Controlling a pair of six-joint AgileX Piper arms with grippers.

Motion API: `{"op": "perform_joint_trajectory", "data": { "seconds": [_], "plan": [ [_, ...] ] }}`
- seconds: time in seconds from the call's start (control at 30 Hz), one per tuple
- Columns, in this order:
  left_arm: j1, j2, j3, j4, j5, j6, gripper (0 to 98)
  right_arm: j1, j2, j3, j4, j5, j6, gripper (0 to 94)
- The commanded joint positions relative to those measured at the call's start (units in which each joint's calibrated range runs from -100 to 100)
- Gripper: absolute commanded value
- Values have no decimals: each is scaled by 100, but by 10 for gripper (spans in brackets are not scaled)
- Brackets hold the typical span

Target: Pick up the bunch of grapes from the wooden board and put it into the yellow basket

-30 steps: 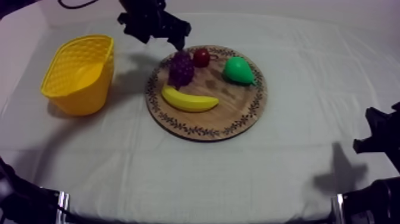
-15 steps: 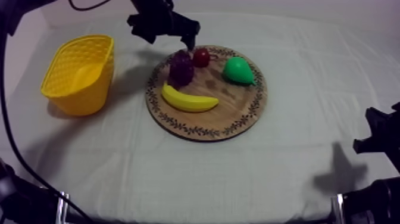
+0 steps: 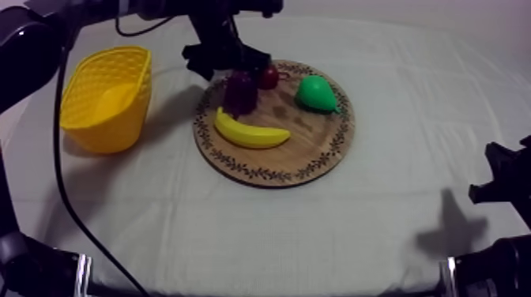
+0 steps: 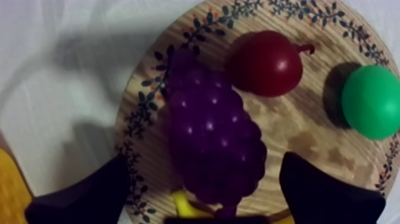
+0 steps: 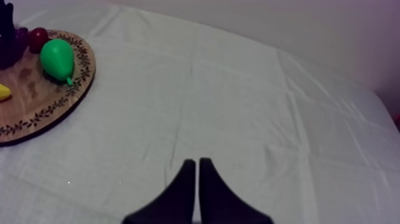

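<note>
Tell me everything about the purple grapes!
The bunch of grapes is dark purple, knobbly and shiny like plastic. It lies on the wooden board near its rim, close beside the small red fruit, one end by the banana. The left claw is open, one finger at each side of it.

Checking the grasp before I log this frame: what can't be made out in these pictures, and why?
- Top view: the left gripper covers the upper end of the bunch of grapes and part of the wooden board's far rim.
- Left wrist view: the banana is nearly all out of view below the bottom edge, and the pear is cut off by the picture's edge.
</note>
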Motion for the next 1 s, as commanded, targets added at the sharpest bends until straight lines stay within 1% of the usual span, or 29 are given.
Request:
{"op": "perform_joint_trajectory", "data": {
  "seconds": [0.0,0.27,0.5,0.73,0.97],
  "plan": [
    [16,94,-66,4,15,19,956,3,-2,-1,1,-1,2,5],
    [71,495,-511,14,245,49,955,3,-2,-1,1,-1,2,5],
    [80,664,-613,23,347,51,938,3,-2,-1,1,-1,2,5],
    [77,685,-519,-29,370,25,805,3,-2,-1,1,-1,2,5],
    [104,657,-361,-72,131,-65,598,3,-2,-1,1,-1,2,5]
  ]
}}
